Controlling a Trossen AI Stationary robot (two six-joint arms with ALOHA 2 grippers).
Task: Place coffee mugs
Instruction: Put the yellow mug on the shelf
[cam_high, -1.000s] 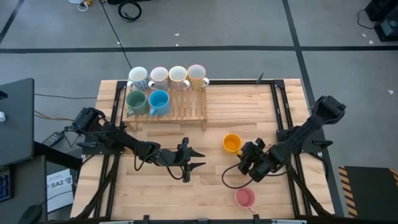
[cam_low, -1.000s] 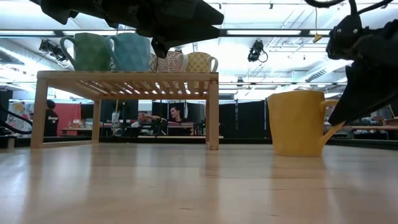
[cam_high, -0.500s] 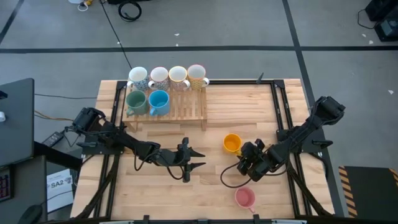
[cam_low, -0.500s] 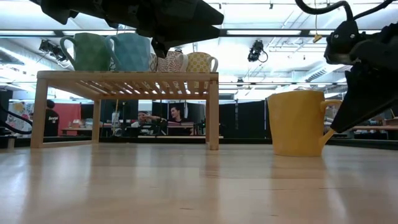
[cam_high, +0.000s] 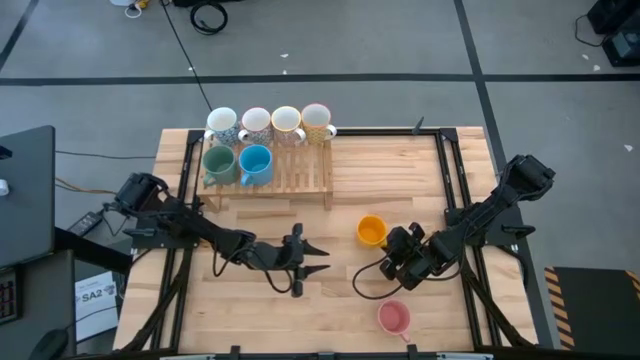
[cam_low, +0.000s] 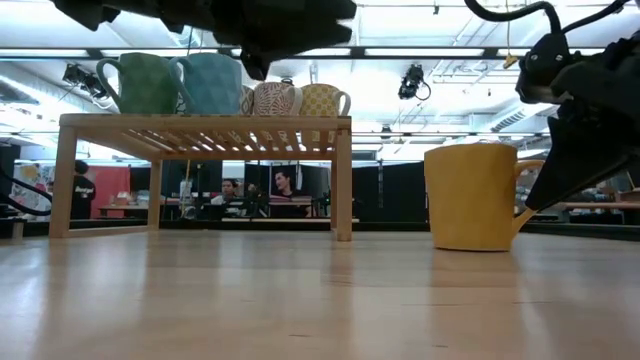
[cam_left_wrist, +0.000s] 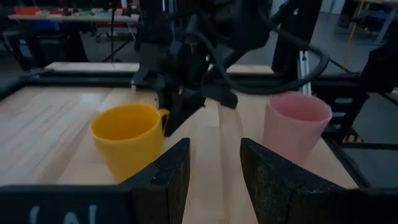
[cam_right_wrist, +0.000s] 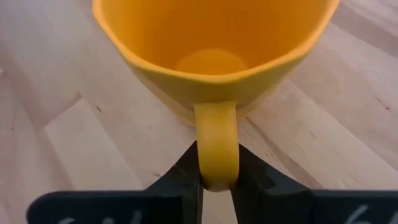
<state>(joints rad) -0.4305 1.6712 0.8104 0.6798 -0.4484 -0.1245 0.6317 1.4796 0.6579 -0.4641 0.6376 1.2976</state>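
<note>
Orange glaze fills our right wrist view: the orange mug (cam_right_wrist: 214, 56) stands upright on the wooden table (cam_high: 390, 180), and our right gripper (cam_right_wrist: 216, 176) has its two fingers pinched narrow on the mug's handle. From above, that mug (cam_high: 372, 231) sits right of centre. A pink mug (cam_high: 393, 318) stands nearer the front edge, apart from it. Our left gripper (cam_high: 312, 259) hovers over the table's middle, its jaws parted and holding nothing. Farther back, on the slatted rack (cam_high: 300, 172), we see a green mug (cam_high: 218, 161) beside a blue mug (cam_high: 255, 160), and behind them four pale mugs (cam_high: 269, 123) in a row.
</note>
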